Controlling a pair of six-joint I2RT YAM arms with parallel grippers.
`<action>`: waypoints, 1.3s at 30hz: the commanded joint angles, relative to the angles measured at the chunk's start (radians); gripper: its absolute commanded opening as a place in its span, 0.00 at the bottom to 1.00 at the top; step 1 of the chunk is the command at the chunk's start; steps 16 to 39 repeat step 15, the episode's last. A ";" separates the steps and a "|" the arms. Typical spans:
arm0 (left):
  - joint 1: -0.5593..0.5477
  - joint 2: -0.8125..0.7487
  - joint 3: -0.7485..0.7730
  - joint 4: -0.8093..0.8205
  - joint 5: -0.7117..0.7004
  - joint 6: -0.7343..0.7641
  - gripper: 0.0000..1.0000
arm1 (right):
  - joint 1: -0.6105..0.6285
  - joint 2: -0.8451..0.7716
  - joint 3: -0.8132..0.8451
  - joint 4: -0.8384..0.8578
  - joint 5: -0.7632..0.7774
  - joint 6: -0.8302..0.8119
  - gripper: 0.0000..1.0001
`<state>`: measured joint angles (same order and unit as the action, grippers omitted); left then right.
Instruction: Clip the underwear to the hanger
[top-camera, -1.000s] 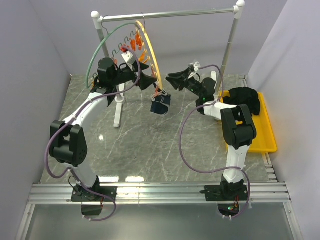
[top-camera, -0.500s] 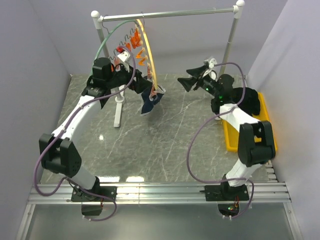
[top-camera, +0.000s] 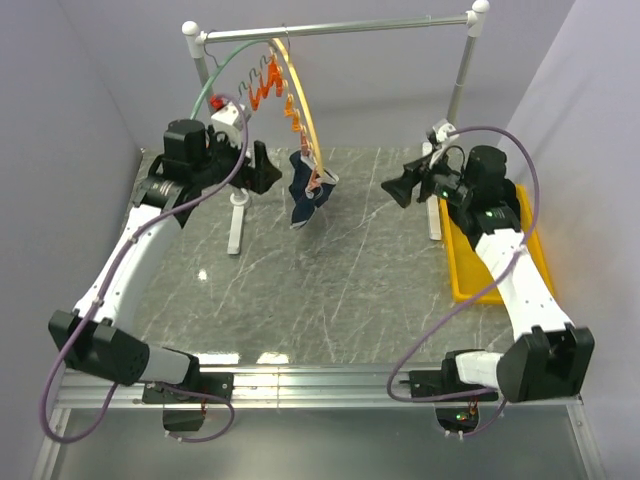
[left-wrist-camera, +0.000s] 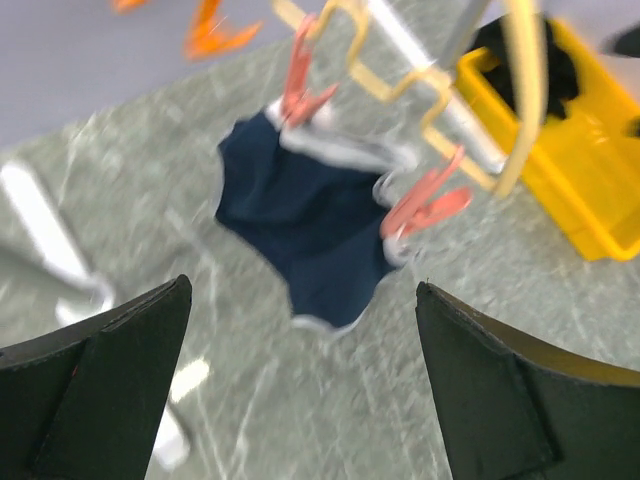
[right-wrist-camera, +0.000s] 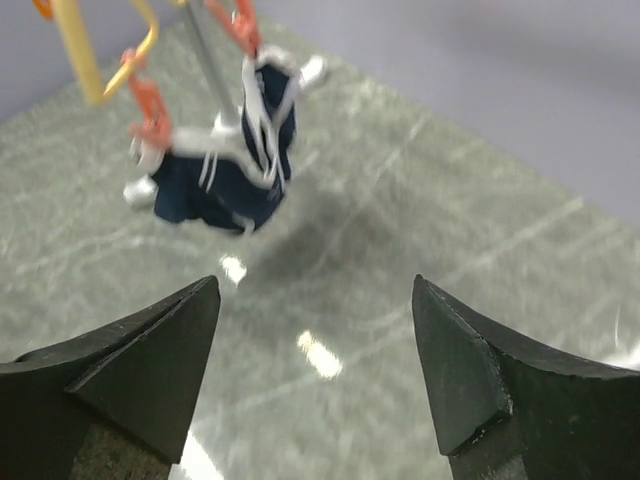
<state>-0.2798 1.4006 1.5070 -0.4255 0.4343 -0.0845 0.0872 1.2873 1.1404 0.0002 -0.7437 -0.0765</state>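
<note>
The navy underwear (top-camera: 306, 195) hangs from two orange clips on the yellow hanger (top-camera: 304, 120), which hangs by its hook on the rail. It also shows in the left wrist view (left-wrist-camera: 300, 220) and in the right wrist view (right-wrist-camera: 225, 165), held by clips (left-wrist-camera: 425, 205). My left gripper (top-camera: 268, 168) is open and empty, just left of the underwear and apart from it. My right gripper (top-camera: 392, 187) is open and empty, well to the right of the underwear.
A green arc hanger (top-camera: 215, 90) hangs on the same rail (top-camera: 340, 28). The white rack's posts stand at left (top-camera: 236, 215) and right (top-camera: 455, 100). A yellow tray (top-camera: 470, 275) with black clothing (top-camera: 500, 170) lies at the right edge.
Both arms have drawn back from the hanger, left arm to the left, right arm to the right. The underwear stays hanging from the clips and swings a little.
</note>
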 joint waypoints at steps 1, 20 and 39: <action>0.001 -0.107 -0.080 -0.068 -0.162 -0.035 0.99 | -0.017 -0.114 -0.001 -0.276 0.047 -0.094 0.85; 0.042 -0.434 -0.381 -0.107 -0.319 -0.021 1.00 | -0.029 -0.379 -0.211 -0.315 0.121 0.006 0.86; 0.042 -0.434 -0.381 -0.107 -0.319 -0.021 1.00 | -0.029 -0.379 -0.211 -0.315 0.121 0.006 0.86</action>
